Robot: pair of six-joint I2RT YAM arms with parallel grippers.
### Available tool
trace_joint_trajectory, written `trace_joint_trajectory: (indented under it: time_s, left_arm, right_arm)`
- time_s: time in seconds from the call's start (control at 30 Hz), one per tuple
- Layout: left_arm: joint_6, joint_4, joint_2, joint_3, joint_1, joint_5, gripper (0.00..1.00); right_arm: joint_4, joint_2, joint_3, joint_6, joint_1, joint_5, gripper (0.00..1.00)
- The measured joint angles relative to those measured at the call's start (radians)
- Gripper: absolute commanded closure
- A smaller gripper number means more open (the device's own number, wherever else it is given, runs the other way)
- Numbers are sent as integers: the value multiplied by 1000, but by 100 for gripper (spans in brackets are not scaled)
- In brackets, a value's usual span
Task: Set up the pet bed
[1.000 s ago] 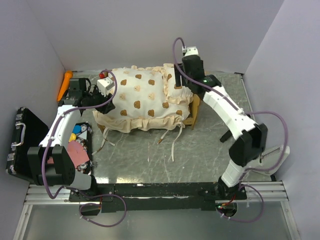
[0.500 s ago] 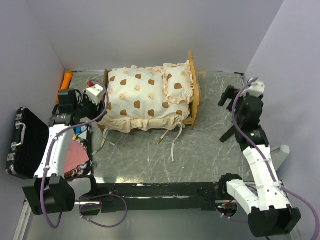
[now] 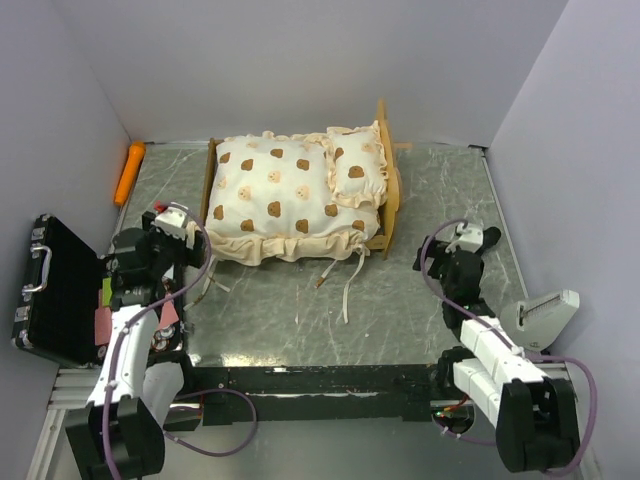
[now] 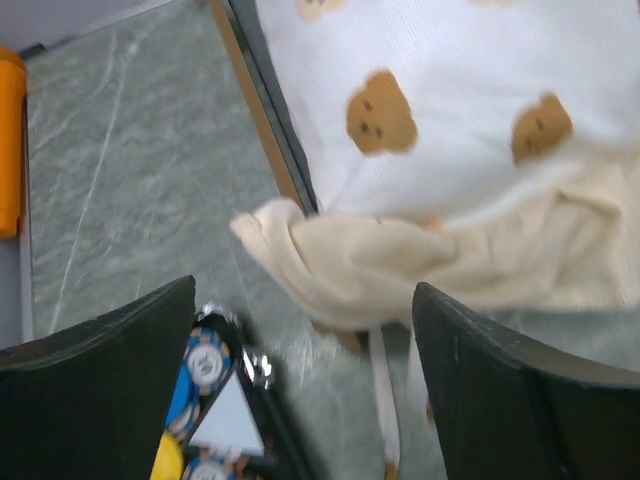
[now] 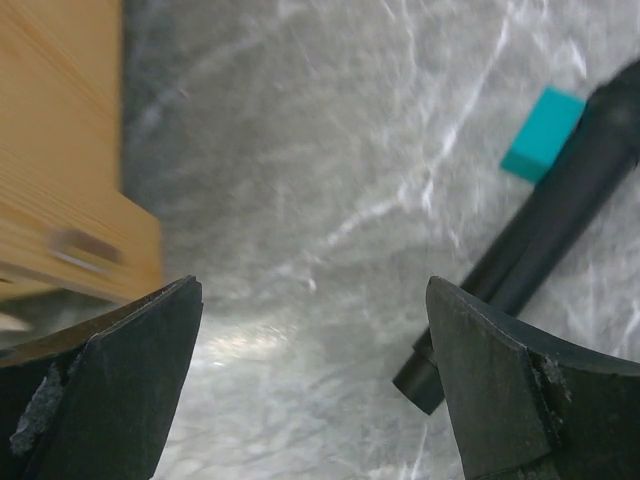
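Note:
The pet bed [image 3: 392, 195], a light-wood frame with a tall wavy headboard on its right end, stands at the back middle of the table. Its cream bear-print mattress [image 3: 280, 200] lies in the frame, and the matching pillow [image 3: 355, 170] rests by the headboard. My left gripper [image 3: 172, 245] hovers off the bed's near left corner, open and empty. In the left wrist view, the left gripper [image 4: 305, 290] faces the mattress ruffle [image 4: 350, 270]. My right gripper [image 3: 437, 258] is low, right of the bed, open and empty. The right wrist view shows the right gripper [image 5: 310, 285] over bare table beside the frame's wood [image 5: 60, 150].
An open black case [image 3: 55, 290] with poker chips [image 4: 205, 360] lies at the left edge. An orange marker-like object [image 3: 130, 172] lies at the back left. Cream ties [image 3: 350, 285] trail in front of the bed. A black rod with a teal block [image 5: 540, 150] lies right of the gripper.
Both arms have pulled back from the bed toward the near edge, and both grippers have opened wider. The pillow and mattress stay in the frame.

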Motion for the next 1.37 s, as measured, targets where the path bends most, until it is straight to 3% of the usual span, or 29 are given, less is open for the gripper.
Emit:
trace_joint_trajectory:
  time_s: [0.17,0.3,0.37,0.73,1.37]
  left_arm:
    - [-251,503,30,-257,3,-55,3]
    - [-416,887,125,-471,3,-118,3]
    - [-478,977,182,-501,3,-144,3]
    - [-577,1165,234,-492,3,-319,3]
    - [-533,1182,240,-495,3,-300,3]
  right_arm:
    - [307,115,-148,-26,0,11,1]
    - [430,156,-160,-42,0,2,1]
    - [473,155,-160,-42,0,3,1]
    - [548,153,-159,-44,0,8,1]
    - [529,186,-137,-48,0,6,1]
